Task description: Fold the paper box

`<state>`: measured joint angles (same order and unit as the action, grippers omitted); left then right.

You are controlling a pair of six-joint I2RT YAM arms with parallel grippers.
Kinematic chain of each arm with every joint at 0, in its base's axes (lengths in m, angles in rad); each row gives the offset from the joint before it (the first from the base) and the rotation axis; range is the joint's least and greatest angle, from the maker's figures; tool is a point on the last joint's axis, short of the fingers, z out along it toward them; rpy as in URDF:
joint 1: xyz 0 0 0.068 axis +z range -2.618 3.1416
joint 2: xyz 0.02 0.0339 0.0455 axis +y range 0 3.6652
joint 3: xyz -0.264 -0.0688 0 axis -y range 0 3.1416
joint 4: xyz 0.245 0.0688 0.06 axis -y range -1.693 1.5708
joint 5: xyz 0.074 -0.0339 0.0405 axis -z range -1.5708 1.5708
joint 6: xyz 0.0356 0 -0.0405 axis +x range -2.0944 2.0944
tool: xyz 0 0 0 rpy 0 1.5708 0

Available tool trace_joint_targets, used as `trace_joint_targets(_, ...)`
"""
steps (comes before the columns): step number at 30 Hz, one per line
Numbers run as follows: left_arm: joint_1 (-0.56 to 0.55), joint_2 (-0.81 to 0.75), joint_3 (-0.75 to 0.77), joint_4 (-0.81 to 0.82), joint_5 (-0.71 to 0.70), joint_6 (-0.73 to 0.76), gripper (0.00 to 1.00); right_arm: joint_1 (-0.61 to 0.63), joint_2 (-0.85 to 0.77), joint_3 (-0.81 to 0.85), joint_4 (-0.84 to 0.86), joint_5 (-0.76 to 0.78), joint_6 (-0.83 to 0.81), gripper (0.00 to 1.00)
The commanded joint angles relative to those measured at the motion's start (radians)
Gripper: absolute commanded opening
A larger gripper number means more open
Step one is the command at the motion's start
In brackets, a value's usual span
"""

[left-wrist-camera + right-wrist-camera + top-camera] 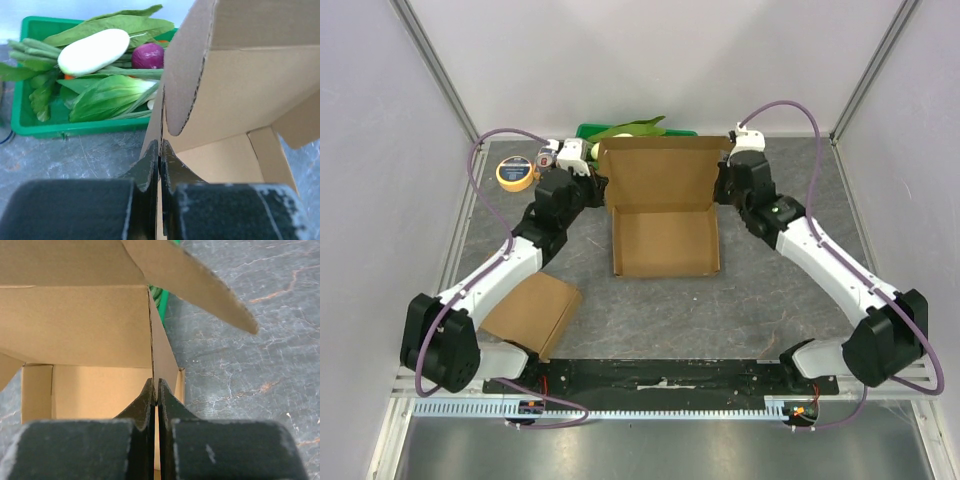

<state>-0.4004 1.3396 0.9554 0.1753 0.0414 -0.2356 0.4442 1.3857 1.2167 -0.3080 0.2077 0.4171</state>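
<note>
Starting on the left: the left gripper (159, 150) is clamped tight with almost no gap between the jaws. It's pinching the thin left side flap of the paper box's raised lid, up near where the rounded flap (182, 90) sticks up. From the top camera it sits at about 10 o'clock of the box.

The box is roughly mid-table, a bit toward 12 o'clock. Its tray part lies open and flat on the surface, and the lid panel (660, 172) stands up at the far side.

Over on the right, the right gripper (155, 388) is doing the mirror thing. It's squeezed shut on the right side flap of the raised lid, about 2 o'clock of the box. Another flap (200, 285) angles out over the table past it.

Other stuff on the table:
- A yellow tape roll (516, 172) at 10 o'clock, left of the left wrist.
- A green tray (30, 127) just behind the box at 12 o'clock. It's loaded with leafy greens (107, 95), a white oval veggie (93, 50) and a purple onion (148, 55).
- A flat folded piece of cardboard (532, 312) at 7 o'clock, tucked partly under the left arm.

The table surface (650, 310) is a grey, stone-looking mat with pale scratchy veins. Plain whitish walls (380, 150) close it in on three sides, with metal posts in the back corners.
</note>
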Motion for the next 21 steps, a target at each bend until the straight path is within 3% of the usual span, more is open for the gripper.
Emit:
trace_joint_targets(1,-0.084,-0.013,-0.066,0.128,-0.308,-0.223,0.02,0.134,-0.062,-0.113,0.274,0.304,0.121,0.0)
trace_joint_targets(4,-0.112,0.003,-0.121,0.199,-0.362,-0.244,0.02,0.169,-0.114,-0.253,0.448,0.338,0.072,0.0)
trace_joint_targets(7,-0.136,0.018,-0.138,0.208,-0.4,-0.245,0.02,0.175,-0.143,-0.344,0.524,0.34,0.034,0.0)
trace_joint_targets(10,-0.161,-0.01,-0.225,0.318,-0.42,-0.24,0.02,0.177,-0.183,-0.445,0.621,0.317,0.005,0.0)
trace_joint_targets(21,-0.277,-0.062,-0.339,0.286,-0.546,-0.398,0.02,0.237,-0.303,-0.718,0.898,0.361,-0.044,0.0)
